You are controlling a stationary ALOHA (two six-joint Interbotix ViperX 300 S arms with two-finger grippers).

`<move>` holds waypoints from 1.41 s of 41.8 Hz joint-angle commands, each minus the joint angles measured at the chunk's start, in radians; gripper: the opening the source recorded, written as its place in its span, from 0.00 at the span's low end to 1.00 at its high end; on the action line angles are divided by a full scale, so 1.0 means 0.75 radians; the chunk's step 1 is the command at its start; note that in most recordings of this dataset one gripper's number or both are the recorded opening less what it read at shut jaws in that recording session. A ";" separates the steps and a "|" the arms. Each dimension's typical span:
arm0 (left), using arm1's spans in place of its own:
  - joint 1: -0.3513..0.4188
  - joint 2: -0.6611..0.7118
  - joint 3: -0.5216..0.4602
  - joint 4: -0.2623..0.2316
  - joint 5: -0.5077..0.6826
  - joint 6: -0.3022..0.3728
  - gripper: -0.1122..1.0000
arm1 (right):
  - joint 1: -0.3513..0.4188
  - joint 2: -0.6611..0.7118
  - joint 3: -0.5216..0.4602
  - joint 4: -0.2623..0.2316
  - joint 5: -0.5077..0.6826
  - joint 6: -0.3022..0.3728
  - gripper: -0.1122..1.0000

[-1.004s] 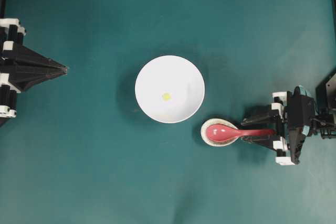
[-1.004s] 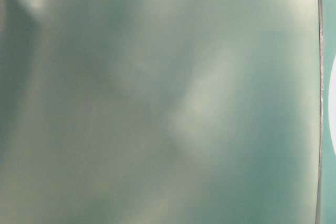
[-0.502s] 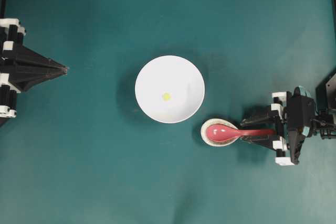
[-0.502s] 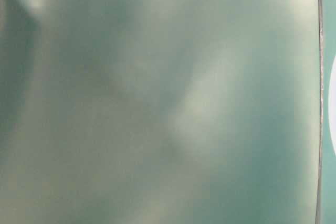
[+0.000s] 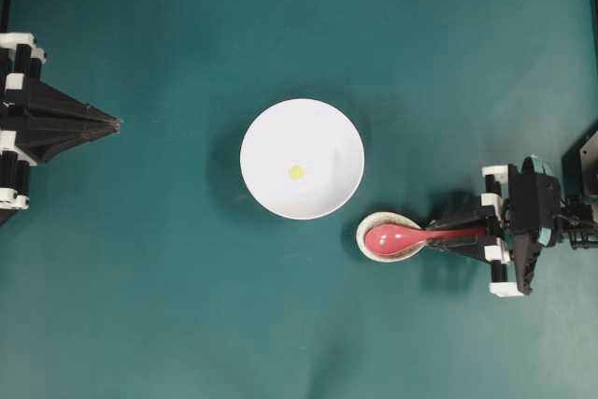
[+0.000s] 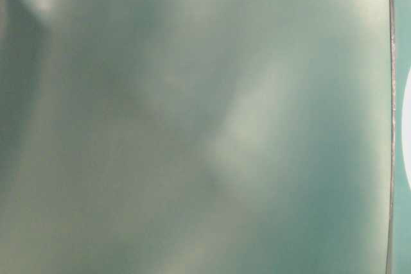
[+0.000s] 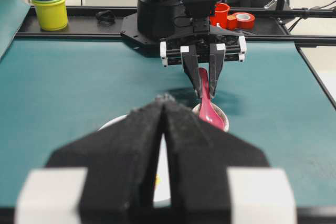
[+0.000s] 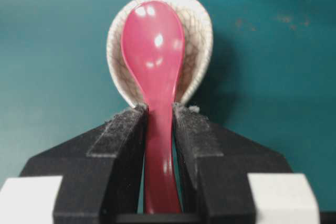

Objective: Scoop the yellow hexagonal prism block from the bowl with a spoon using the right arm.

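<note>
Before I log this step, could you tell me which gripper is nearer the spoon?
Right. The right gripper has its jaws closed on the spoon handle; the left gripper sits shut, far across the bowl.

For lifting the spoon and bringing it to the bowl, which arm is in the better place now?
Right. The right gripper has its jaws closed on the handle of the spoon, whose scoop lies in the spoon rest beside the bowl. The left gripper is shut and far away.

both arms are black, each gripper (image 8: pixel 159 124) tapering to pointed foam-padded fingers (image 8: pixel 123 145) with white blocks behind.
</note>
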 commanded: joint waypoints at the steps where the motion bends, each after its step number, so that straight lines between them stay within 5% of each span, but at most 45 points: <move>1: -0.002 0.012 -0.012 0.002 -0.006 0.000 0.11 | 0.006 -0.047 -0.010 -0.004 -0.010 -0.004 0.30; 50: -0.002 0.012 -0.010 0.002 -0.006 0.000 0.11 | 0.004 -0.129 0.006 0.020 0.104 0.020 0.30; 59: -0.002 0.012 -0.010 0.004 -0.006 -0.002 0.11 | -0.006 -0.127 0.006 0.020 0.117 0.014 0.48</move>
